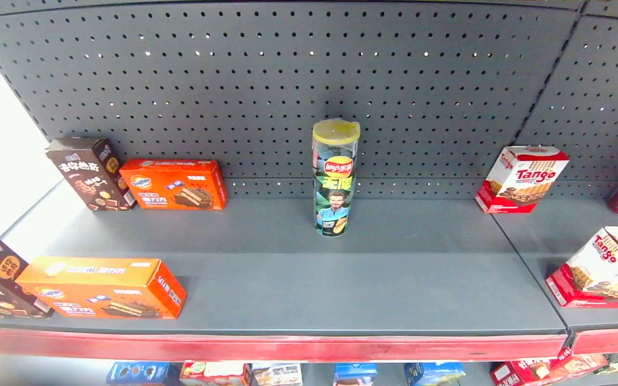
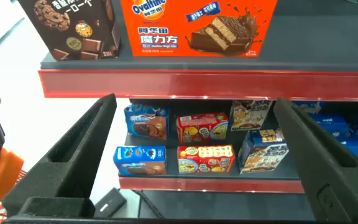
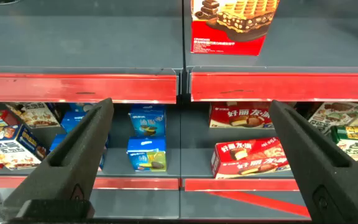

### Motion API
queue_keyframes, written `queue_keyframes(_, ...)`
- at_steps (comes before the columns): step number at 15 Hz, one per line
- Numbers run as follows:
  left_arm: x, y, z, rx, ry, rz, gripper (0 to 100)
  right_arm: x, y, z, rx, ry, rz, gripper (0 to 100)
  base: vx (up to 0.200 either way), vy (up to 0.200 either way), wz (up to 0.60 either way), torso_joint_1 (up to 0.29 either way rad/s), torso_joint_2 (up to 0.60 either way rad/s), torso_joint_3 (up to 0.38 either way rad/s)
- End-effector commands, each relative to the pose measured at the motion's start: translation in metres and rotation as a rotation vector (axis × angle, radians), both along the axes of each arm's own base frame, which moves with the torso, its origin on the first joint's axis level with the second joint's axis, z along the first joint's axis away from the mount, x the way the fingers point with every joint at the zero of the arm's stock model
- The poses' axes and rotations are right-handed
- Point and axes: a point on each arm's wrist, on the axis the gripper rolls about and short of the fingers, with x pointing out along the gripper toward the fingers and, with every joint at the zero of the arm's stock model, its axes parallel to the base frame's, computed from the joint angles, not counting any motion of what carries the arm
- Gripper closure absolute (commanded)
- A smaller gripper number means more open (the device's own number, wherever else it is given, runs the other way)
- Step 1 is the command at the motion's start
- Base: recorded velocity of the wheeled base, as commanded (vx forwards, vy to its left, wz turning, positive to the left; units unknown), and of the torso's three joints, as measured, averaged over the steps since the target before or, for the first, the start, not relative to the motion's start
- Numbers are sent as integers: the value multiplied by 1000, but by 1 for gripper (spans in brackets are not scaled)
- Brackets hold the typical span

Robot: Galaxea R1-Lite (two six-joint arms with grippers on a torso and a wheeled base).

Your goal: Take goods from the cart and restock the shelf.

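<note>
My left end effector (image 2: 194, 163), right end effector (image 3: 191, 163): both apart, empty. Fetch next item, grip squarely, place on grey metal shelf (image 1: 373, 279) near yellow-lidded green chip can (image 1: 335, 179).

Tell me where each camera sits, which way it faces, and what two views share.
Head view: on the robot's head, looking forward and down onto the grey shelf with the chip can.
Left wrist view: on the left wrist, facing the shelving front; the open left tool frames the lower-shelf boxes.
Right wrist view: on the right wrist, facing the shelving front; the open right tool frames the blue boxes.
Shared: head and left wrist views both show the front orange box; head and right wrist both show the front wafer box.
</note>
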Motion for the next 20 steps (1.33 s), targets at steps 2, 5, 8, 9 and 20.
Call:
queue_keyframes(2,0,0,0,0,-2,0,0,0,0,0,-1,0,-2,0,0,0,600,2,2,2)
queue_keyframes(5,0,0,0,0,-2,0,0,0,0,0,1,0,-2,0,0,0,600,7,7,4)
queue_keyframes(8,0,0,0,0,-2,0,0,0,0,0,1,0,-5,0,0,0,600,6,1,4)
queue_keyframes(9,0,0,0,0,-2,0,0,0,0,0,1,0,-5,0,0,0,600,7,2,-2)
queue_keyframes(20,0,0,0,1,-2,-3,0,0,0,0,-4,0,-4,0,0,0,164,0,0,-1)
